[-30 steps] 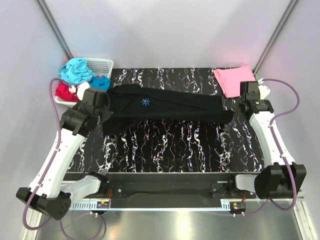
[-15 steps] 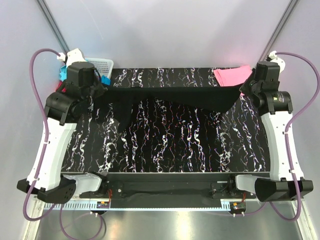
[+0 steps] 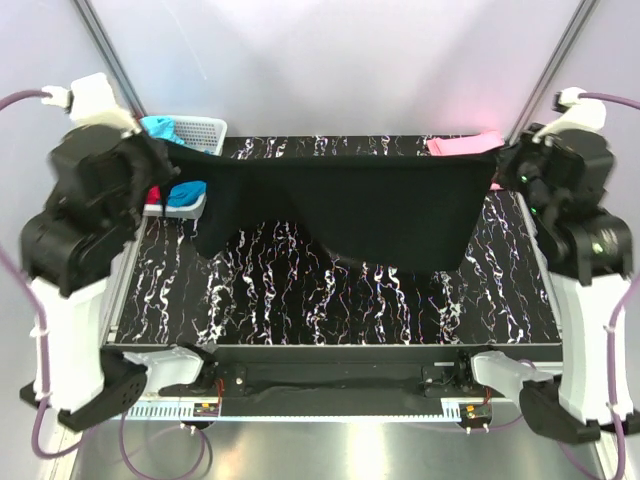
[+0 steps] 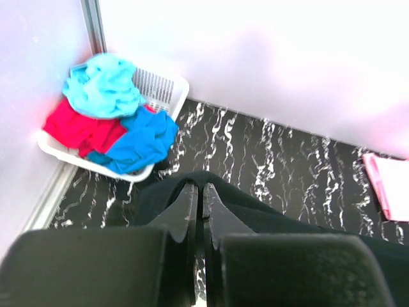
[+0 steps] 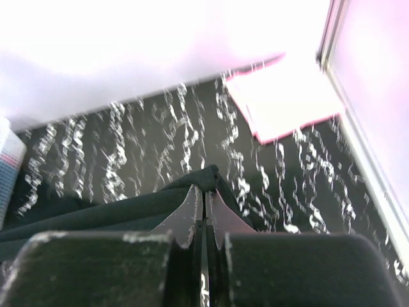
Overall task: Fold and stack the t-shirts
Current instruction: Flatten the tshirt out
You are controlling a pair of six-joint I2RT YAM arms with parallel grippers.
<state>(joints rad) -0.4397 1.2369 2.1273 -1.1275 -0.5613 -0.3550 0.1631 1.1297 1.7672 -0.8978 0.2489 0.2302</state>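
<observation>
black t-shirt (image 3: 380, 215) hangs between left hand (image 4: 202, 188) and right hand (image 5: 204, 192), both clenched on its edge; either thin pinch could slip, dumping it near the pink t-shirt (image 3: 462, 145).

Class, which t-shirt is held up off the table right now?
The large black cloth t-shirt, stretched between the left tool and right tool; no other is gripped.

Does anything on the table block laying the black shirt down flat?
Nothing visible does. The basket and the pink shirt sit at the far corners of the table, away from the middle. The black shirt hides some tabletop.
</observation>
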